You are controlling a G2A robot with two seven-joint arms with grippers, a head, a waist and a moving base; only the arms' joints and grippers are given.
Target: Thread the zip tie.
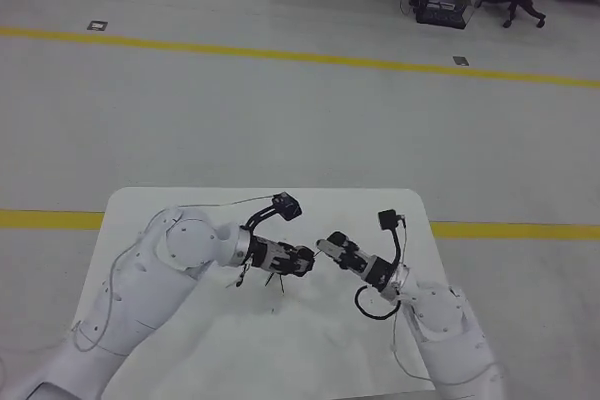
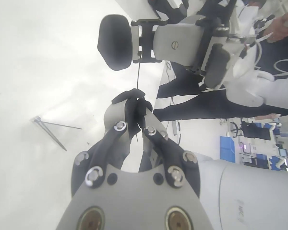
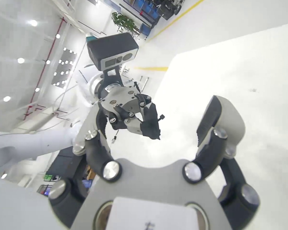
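Over the middle of the white table, the top view has the left gripper and right gripper tip to tip and close together, with loose ties lying on the table near the left one. From the left wrist, its fingers are clenched on the zip tie, a thin black strand running out towards one black pad of the right gripper. From the right wrist, that gripper's fingers stand spread wide, holding nothing, facing the left gripper and the tie's small head.
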